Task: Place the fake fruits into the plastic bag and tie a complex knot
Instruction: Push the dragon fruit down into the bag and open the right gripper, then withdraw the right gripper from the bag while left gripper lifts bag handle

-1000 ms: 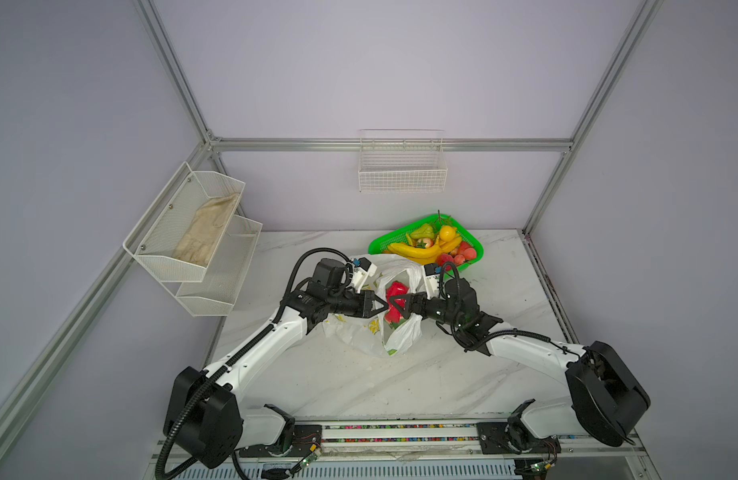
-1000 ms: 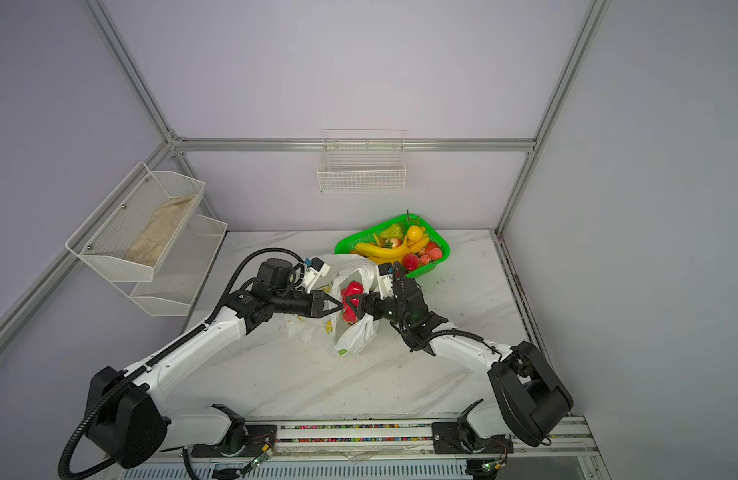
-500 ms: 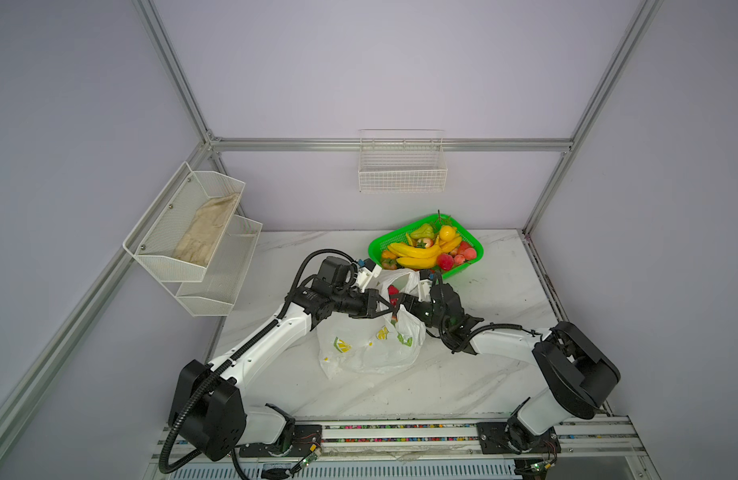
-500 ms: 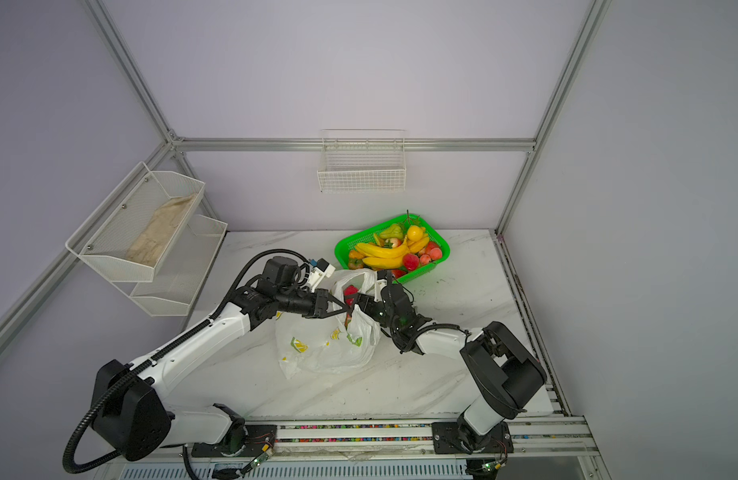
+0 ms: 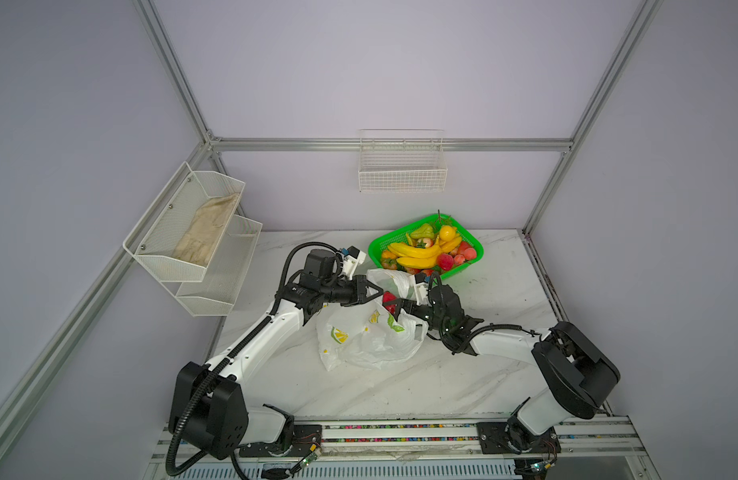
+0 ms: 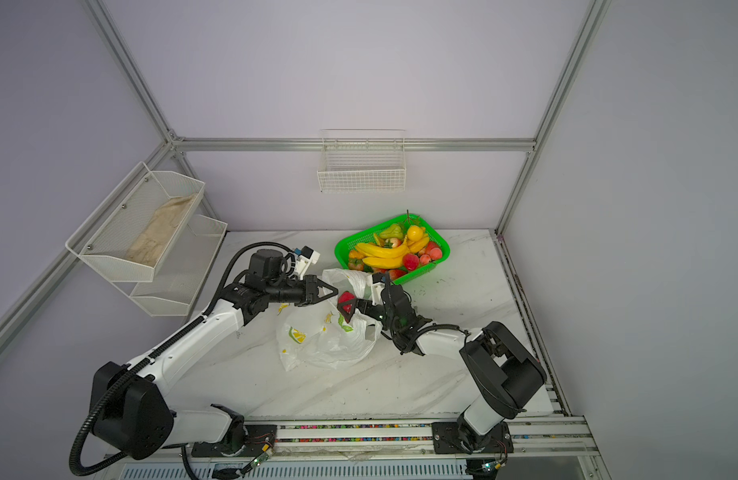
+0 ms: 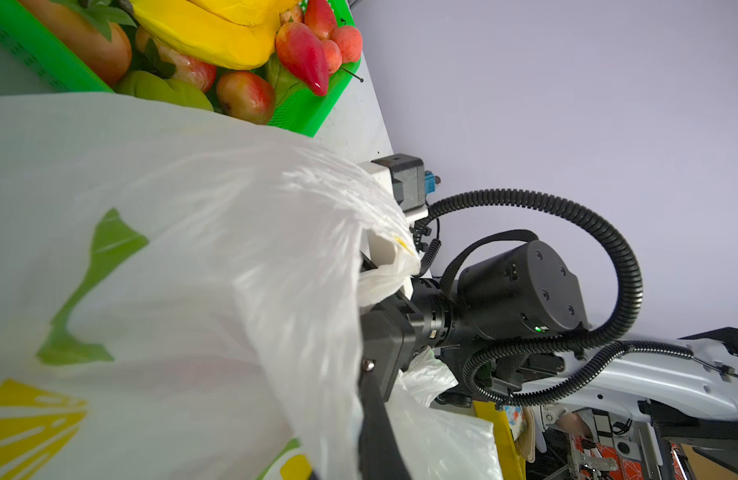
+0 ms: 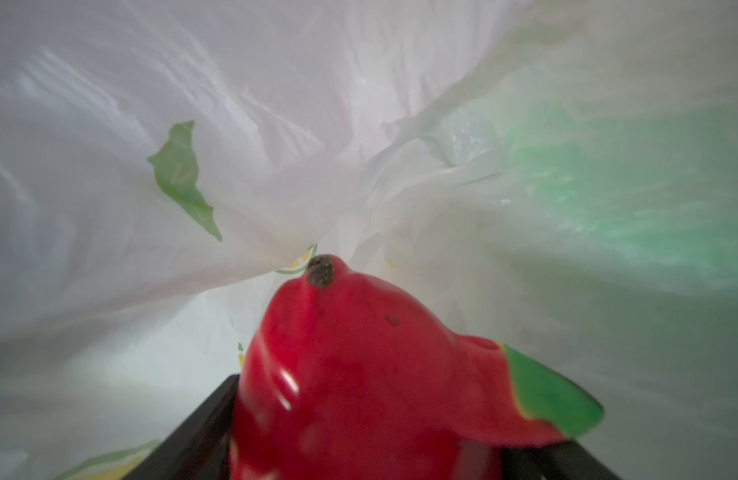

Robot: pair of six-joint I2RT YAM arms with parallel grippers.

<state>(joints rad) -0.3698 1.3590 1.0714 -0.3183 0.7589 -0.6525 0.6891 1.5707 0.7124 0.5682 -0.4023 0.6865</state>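
Fruit (image 8: 359,374), glossy red plastic, grasped by right hand (image 5: 391,305): the right wrist view and both top views show it inside thin lemon-printed bag (image 8: 276,124); left hand (image 5: 377,289) clenches bag, flatter than a second ago.

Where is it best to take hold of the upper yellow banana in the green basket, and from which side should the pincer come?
Probably the middle of the upper banana, from above, jaws across its narrow width. It lies on top of the pile in the green basket, long and curved. The other fruits crowd its sides, leaving only the top free.
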